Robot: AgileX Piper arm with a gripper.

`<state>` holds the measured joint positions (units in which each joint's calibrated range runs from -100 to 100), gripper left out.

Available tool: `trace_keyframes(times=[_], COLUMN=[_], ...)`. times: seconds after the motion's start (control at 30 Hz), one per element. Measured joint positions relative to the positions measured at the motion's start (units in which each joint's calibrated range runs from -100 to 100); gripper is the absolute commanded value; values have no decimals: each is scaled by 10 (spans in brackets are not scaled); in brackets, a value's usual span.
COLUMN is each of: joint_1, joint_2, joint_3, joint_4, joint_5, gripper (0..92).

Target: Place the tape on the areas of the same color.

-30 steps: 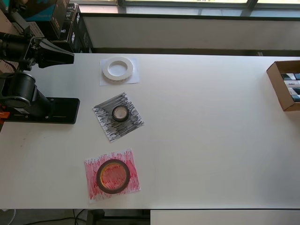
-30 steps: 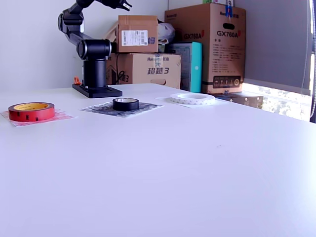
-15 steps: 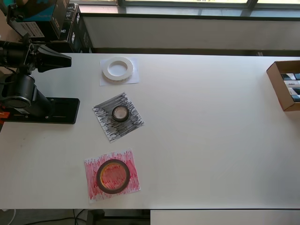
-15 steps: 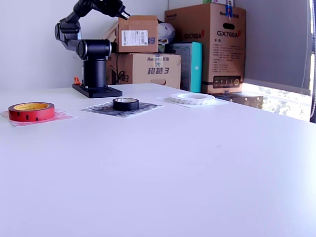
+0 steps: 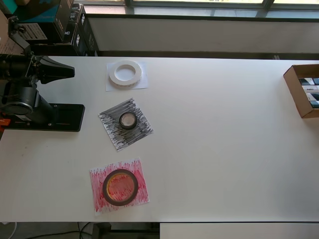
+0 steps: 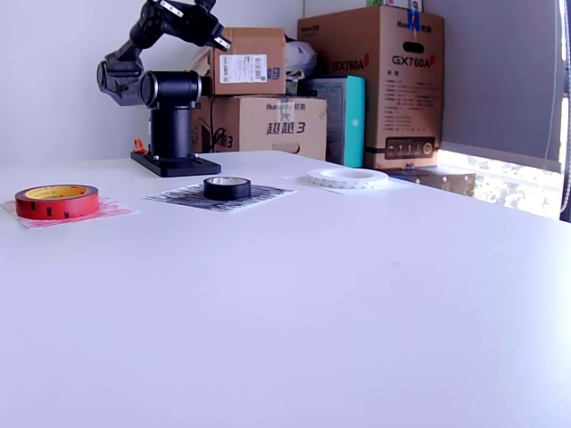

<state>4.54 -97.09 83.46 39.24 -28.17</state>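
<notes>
Each tape roll lies on the sheet of its own colour. The white ring rests on the plain white sheet. On the black scribbled sheet sits the small black roll. The dark red-brown roll lies on the red scribbled sheet. The exterior view shows them in a row: red roll, black roll, white ring. My gripper hangs high over the arm's base, left of the white ring and far from all rolls, its fingers together and holding nothing.
The arm's black base plate is bolted at the table's left edge in the overhead view. An open cardboard box with small items stands at the right edge. Stacked cartons rise behind the table in the exterior view.
The arm has folded back over its base. The gripper drew slightly left in the overhead view and came lower in the exterior view. The rolls have not moved.
</notes>
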Motion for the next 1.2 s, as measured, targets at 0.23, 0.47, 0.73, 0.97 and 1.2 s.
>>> trace_keyframes(times=[0.23,0.47,0.73,0.97,1.2], joint_1=[0,0,-8,-7,-4], joint_2=[-17,-17,-17,-17,-17], joint_3=[14,14,56,113,117], joint_4=[2,2,-50,-162,-224], joint_5=[-15,-8,-8,-10,-14], gripper=[9,9,9,9,9])
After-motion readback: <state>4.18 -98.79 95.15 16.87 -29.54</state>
